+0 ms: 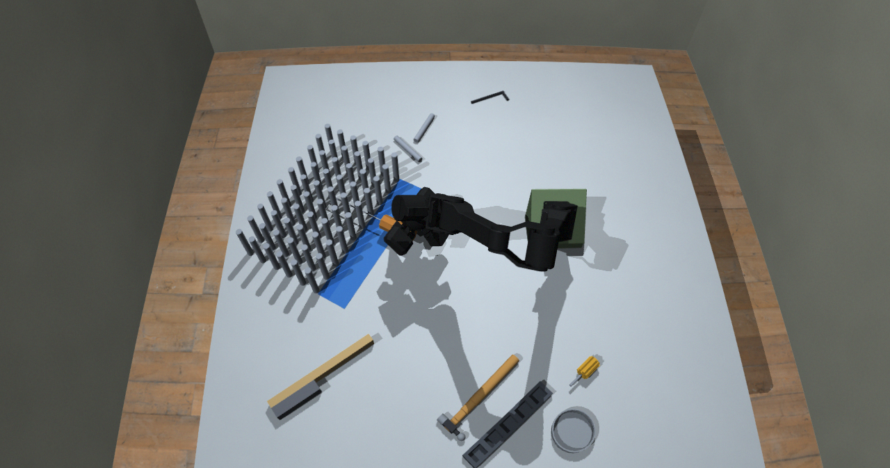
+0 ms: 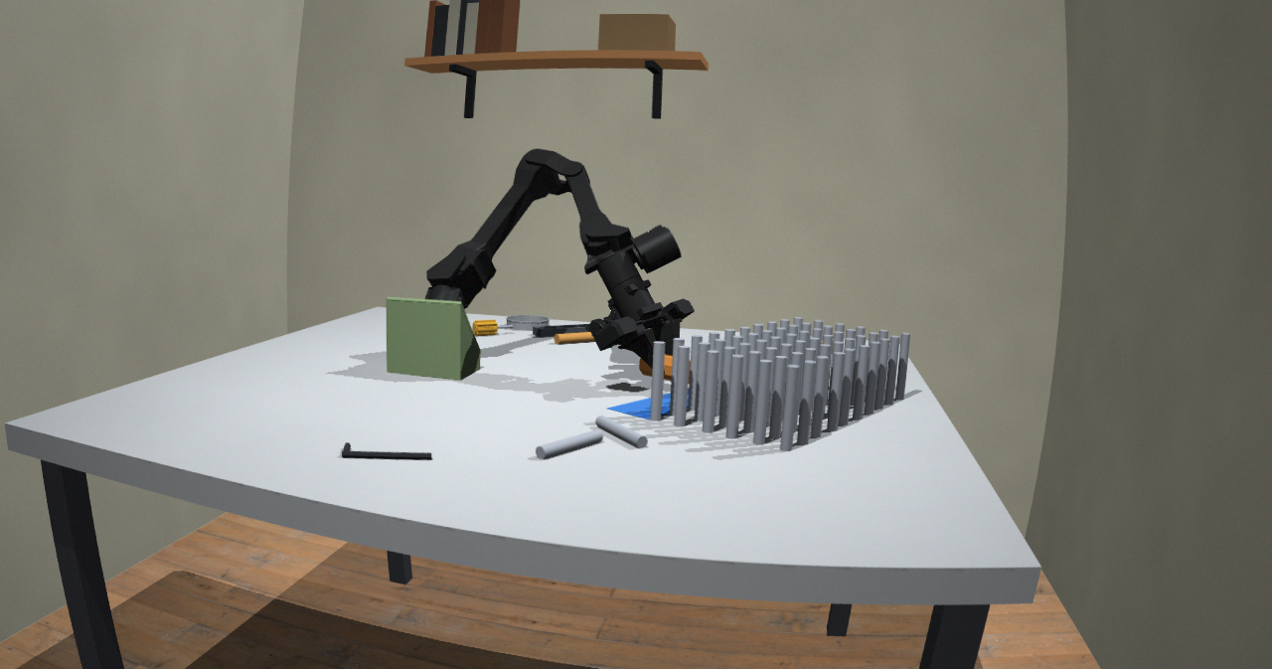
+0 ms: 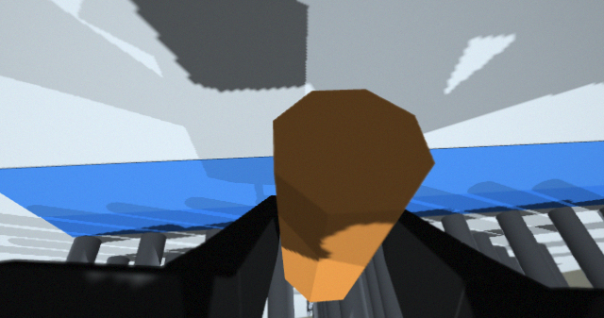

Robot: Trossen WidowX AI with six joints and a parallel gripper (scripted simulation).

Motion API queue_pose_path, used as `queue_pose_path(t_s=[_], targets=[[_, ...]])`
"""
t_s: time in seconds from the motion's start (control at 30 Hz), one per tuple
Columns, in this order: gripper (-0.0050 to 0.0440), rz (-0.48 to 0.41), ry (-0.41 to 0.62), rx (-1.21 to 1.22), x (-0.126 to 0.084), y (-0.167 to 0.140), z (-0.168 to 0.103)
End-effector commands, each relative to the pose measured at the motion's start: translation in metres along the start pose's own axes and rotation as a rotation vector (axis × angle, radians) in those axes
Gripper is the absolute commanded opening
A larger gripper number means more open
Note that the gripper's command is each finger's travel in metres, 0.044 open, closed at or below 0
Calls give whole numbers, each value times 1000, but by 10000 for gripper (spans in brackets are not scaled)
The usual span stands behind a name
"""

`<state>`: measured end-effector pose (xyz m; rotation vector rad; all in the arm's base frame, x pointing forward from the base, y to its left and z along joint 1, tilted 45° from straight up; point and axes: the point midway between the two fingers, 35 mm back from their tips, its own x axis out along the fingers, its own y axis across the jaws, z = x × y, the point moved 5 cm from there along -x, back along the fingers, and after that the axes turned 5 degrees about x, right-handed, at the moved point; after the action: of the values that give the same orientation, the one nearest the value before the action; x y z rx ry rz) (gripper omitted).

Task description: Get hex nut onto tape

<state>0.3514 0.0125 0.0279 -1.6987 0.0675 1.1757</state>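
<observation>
Top view: the black arm's hand [image 1: 393,227] is clamped on the orange-brown faceted handle of the hook pick [image 1: 386,221], low over the blue strip of tape [image 1: 367,259] that lies along the near edge of the block of upright grey cylindrical spacers [image 1: 314,206] on the pale grey bench [image 1: 560,316]. The pick's thin metal shaft points in between the spacers; from where I stand I cannot make out the hex nut, so it is presumably somewhere among them and not yet on the tape. Two grey spacers [image 1: 415,138] lie flat beyond the block's far corner. In the wrist view the handle [image 3: 346,186] fills the gap between the dark fingers, with the tape behind. I would judge the nut small, hard, stiff and light, apt to slide easily on the bench; the hook should catch it through its hole or behind a flat, then drag it slowly along a lane so the slender posts are not toppled.
</observation>
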Motion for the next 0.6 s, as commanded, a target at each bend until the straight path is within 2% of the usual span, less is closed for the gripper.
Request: queue_pose_path(t_s=[0.0, 0.37, 0.57], targets=[[-50, -2, 12, 3, 0, -1, -1], [-50, -2, 12, 5, 7, 1, 3], [-50, -22, 27, -17, 4, -8, -2]])
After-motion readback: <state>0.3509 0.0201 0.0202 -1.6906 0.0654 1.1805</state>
